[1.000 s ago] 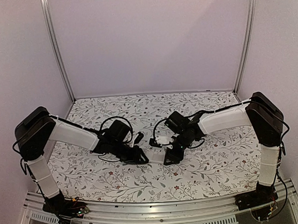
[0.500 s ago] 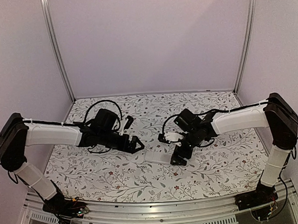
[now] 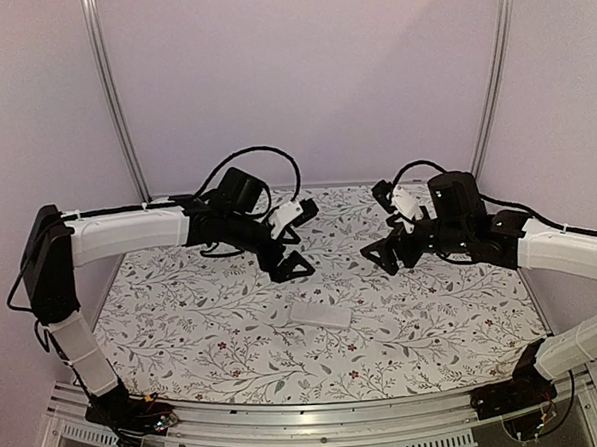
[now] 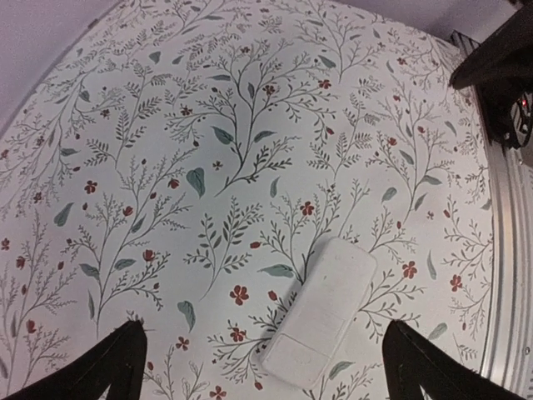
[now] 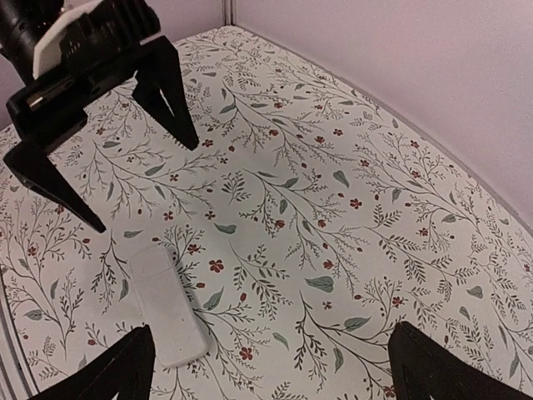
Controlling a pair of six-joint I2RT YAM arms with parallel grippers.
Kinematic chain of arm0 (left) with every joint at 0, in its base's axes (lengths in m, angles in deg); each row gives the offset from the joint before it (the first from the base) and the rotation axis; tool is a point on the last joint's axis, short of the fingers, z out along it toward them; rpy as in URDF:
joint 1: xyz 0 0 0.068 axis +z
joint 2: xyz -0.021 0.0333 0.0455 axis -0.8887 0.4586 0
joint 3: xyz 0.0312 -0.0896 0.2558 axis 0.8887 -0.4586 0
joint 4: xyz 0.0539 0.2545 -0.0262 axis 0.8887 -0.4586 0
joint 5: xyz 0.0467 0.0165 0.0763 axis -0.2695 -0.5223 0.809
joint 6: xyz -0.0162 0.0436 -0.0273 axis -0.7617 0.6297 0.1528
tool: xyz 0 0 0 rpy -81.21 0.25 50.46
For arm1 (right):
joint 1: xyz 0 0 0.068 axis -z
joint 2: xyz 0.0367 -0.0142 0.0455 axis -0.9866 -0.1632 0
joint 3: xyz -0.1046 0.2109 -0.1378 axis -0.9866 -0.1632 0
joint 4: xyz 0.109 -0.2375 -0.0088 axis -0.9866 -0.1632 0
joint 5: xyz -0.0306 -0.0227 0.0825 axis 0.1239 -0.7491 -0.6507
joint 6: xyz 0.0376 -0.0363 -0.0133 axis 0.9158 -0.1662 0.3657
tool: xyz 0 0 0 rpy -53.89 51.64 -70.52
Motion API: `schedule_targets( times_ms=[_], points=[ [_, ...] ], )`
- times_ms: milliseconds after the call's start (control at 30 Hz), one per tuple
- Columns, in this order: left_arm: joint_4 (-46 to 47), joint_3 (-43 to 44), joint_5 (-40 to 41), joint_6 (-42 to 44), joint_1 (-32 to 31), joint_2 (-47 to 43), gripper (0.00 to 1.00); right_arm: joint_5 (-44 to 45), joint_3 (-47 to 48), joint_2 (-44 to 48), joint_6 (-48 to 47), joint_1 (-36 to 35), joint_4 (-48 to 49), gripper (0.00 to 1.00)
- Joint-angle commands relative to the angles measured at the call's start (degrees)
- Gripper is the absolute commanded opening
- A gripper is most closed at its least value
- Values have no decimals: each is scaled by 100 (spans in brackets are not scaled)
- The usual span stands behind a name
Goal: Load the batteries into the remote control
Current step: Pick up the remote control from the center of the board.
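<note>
The remote (image 3: 320,313) is seen lying flat near the middle of the table (image 3: 184,335), plain white back upward, touched by neither arm. In the left wrist view a seam is made out across one end, so the cover (image 4: 293,357) is judged to be on, though the picture is too soft for certainty. No batteries can be found in any view; they are judged to be inside already. The left gripper (image 3: 297,241) and right gripper (image 3: 379,226) are held above and beyond the remote, well apart from it, each with its jaws spread wide and nothing between them. The loading is therefore judged done or nearly so; at most, a press on the cover to seat it would be called for.

The table is covered with a white cloth printed with leafy sprigs and small red flowers, lying flat. It is enclosed by plain pale lilac walls (image 3: 301,83), with metal posts (image 3: 112,103) at the back corners and a rail (image 3: 309,421) along the near edge.
</note>
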Motion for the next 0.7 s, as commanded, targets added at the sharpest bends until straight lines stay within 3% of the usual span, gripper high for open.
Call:
schedule_targets(
  times_ms=[0,300,667],
  points=[
    [-1712,646,333,1903,-351,870,99,-85,-213,300,383,102,220,99],
    [-2635,1834,731,3097,-838,2137,92,-609,-780,861,1197,731,524,99],
    [-3190,2640,846,3529,-1036,3006,82,-1201,-1057,962,1582,987,829,99]
  ],
)
